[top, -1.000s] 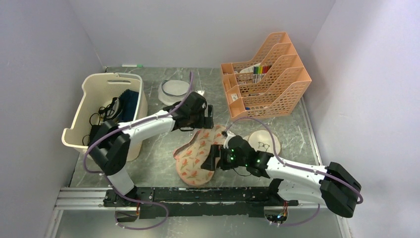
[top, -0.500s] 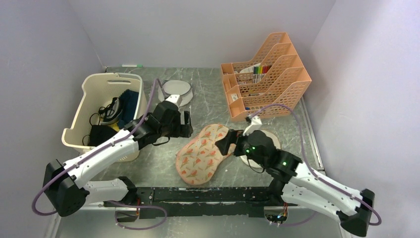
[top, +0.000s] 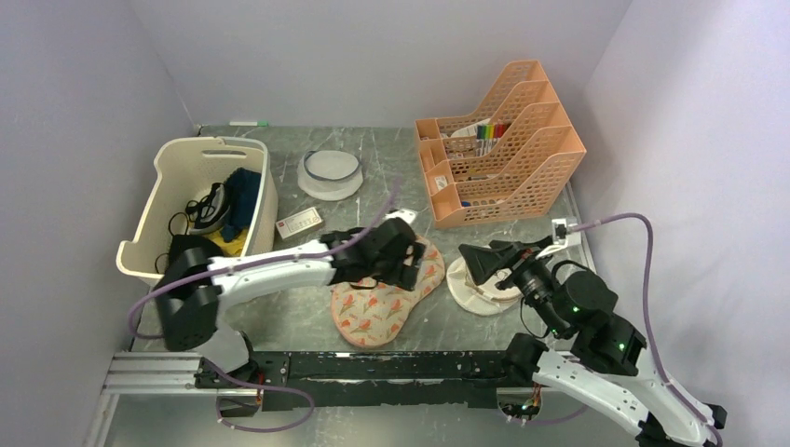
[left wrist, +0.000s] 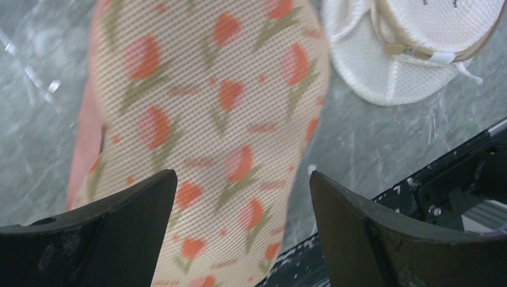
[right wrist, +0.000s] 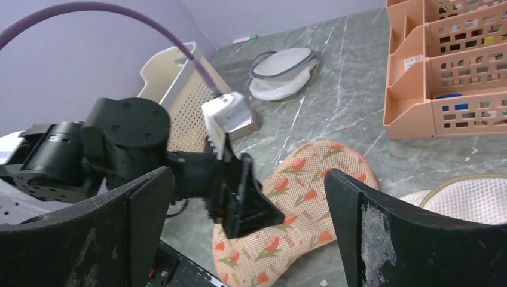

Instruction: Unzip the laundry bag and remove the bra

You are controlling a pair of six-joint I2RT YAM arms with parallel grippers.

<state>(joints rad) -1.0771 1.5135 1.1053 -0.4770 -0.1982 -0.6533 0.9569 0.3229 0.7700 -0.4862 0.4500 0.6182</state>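
The laundry bag (top: pixel 373 307) lies flat on the table near the front edge; it is peach mesh with red tulip print. My left gripper (top: pixel 402 268) hangs open just above the bag's upper lobe. In the left wrist view the bag (left wrist: pixel 209 119) fills the frame between the spread fingers of the left gripper (left wrist: pixel 242 179), which are not touching it. My right gripper (top: pixel 473 259) is raised to the right of the bag, open, pointing left. From the right wrist, the right gripper (right wrist: pixel 248 174) frames the left gripper's fingers (right wrist: pixel 251 203) over the bag (right wrist: pixel 311 191). The bra is hidden.
A cream basket (top: pixel 172 149) with dark clothes stands at the left. Orange file trays (top: pixel 503 158) are at the back right. A round white mesh pouch (top: pixel 328 172) lies at the back, another white disc (top: pixel 480 289) under my right gripper, and a small box (top: pixel 298 223) beside the basket.
My left gripper swung from the bag's left side to above its upper lobe. My right arm pulled back to the right and rose, off the bag and over the white disc.
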